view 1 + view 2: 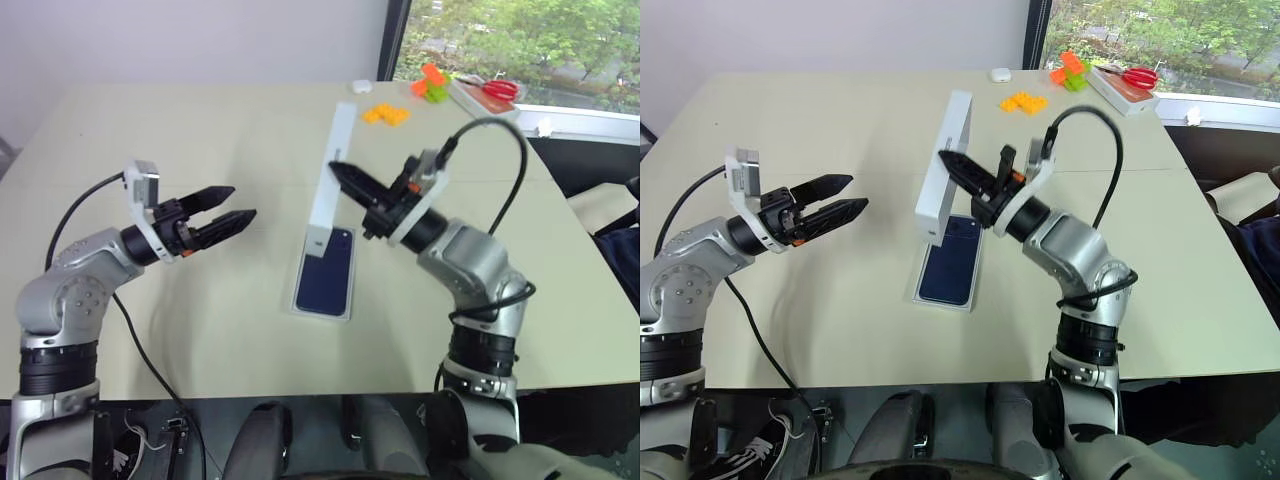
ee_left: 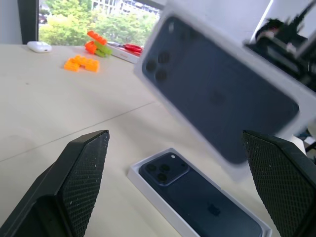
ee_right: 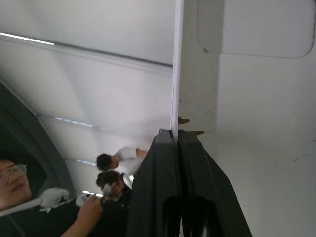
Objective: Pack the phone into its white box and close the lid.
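Spread, the left pincer hovers; right pincer pinches the lid above the white box holding the phone.

We find no readable text, brand names or numbers. The lid carries a printed phone back with lenses; the phone shows a faint, illegible mark.

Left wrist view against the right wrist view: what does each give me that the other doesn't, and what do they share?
Left wrist: the phone lying in the white box on the table, the lid's printed face, and the open left gripper. Right wrist: the right gripper shut on the lid's thin rim, its plain inner side, and people in the background. Both: the lid, raised above the table.
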Available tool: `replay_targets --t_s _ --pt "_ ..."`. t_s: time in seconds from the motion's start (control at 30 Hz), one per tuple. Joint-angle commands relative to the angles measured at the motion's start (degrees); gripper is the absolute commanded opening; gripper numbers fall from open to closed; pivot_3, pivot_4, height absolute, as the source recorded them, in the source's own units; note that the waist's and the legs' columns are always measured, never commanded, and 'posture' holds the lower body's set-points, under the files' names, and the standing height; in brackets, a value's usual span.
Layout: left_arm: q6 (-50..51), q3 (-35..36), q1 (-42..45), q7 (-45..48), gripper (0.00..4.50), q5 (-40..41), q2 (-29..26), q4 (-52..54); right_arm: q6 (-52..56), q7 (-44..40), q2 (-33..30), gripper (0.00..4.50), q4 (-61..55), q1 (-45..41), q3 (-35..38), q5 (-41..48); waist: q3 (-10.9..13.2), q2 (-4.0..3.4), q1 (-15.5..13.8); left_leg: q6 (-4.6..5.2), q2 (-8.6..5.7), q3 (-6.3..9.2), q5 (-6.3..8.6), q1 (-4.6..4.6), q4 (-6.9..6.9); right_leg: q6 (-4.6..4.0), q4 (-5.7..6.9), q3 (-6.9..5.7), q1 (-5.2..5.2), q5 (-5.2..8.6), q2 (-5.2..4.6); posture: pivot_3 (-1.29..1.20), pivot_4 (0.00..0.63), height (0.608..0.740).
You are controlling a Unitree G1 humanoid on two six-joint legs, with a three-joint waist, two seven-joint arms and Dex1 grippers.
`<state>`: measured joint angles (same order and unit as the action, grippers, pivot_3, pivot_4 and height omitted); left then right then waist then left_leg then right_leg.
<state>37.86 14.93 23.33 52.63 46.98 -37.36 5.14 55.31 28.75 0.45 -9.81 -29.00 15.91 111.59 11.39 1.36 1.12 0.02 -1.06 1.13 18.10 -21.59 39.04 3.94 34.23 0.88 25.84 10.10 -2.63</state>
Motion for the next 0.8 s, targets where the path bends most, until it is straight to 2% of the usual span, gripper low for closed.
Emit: replay_targets --t_s 0.03,0.13,0.3,0.47,0.8 --pt "0.61 2.04 1.48 0.31 4.5 1.81 -1.17 1.87 0.52 -3.91 -0.12 0.02 -0.44 0.28 -2.31 1.41 0.0 0.0 0.16 0.0 -0.02 -0.04 0.0 0.0 0.0 0.0 -0.01 0.02 0.0 0.0 -0.02 0.0 0.15 0.74" --pt "1.05 2.31 1.55 0.36 4.5 2.17 -1.53 2.1 0.67 -5.5 -0.68 0.02 1.06 1.04 -2.77 1.41 0.0 0.01 0.14 0.0 -0.02 -0.1 0.0 0.03 0.01 0.0 -0.02 0.07 0.0 0.0 -0.02 0.0 0.15 0.74" --pt "1.83 2.68 0.85 0.5 4.5 3.11 -1.83 2.43 3.2 -8.5 2.74 0.02 2.6 3.93 -4.06 1.41 -0.01 0.01 0.07 0.0 0.01 -0.07 0.0 0.04 0.01 0.01 0.0 0.05 0.0 0.0 0.03 0.0 0.15 0.74" --pt "2.22 2.67 0.35 0.44 4.5 3.63 -1.96 3.29 4.1 -9.4 3.51 0.02 4.75 6.85 -5.96 1.41 0.0 0.01 0.1 0.0 0.0 -0.08 0.0 0.04 0.01 0.0 0.0 0.06 0.0 0.0 -0.01 0.0 0.15 0.74" --pt "2.51 3.19 -2.36 1.1 4.5 3.05 -2.87 4.89 0.56 -11.13 3.42 0.02 8.68 5.35 -9.55 1.14 0.0 0.01 0.23 -0.01 0.01 -0.08 0.0 0.05 0.01 0.01 0.0 0.06 0.01 0.0 0.04 0.0 0.15 0.74"
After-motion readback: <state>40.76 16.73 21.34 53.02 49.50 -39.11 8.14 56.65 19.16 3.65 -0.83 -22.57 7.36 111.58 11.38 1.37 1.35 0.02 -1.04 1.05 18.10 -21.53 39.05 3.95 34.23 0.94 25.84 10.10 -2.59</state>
